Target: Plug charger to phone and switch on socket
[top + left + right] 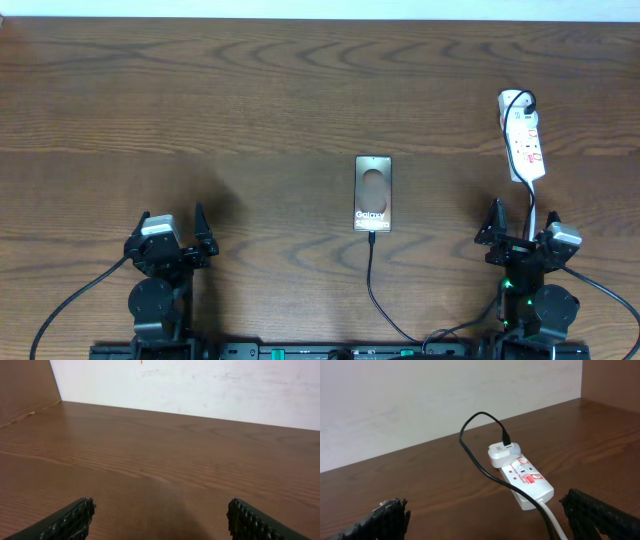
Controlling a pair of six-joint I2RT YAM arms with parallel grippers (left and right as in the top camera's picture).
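The phone (373, 193) lies flat at the table's middle, screen up with "Galaxy" lettering. The charger (370, 270), a thin black cable, runs up from the front edge and its tip meets the phone's near end; I cannot tell whether it is seated. The socket (523, 135) lies at the far right. In the right wrist view the socket (525, 477) carries a white adapter (501, 452), and the charger (470, 450) loops out of it. My left gripper (172, 216) (161, 509) is open over bare wood. My right gripper (523, 212) (485, 505) is open, just short of the socket.
The socket's white cord (552, 520) and the black cable run toward me between the right gripper's fingers. A pale wall (200, 385) stands behind the table's far edge. Both arm bases sit at the near edge.
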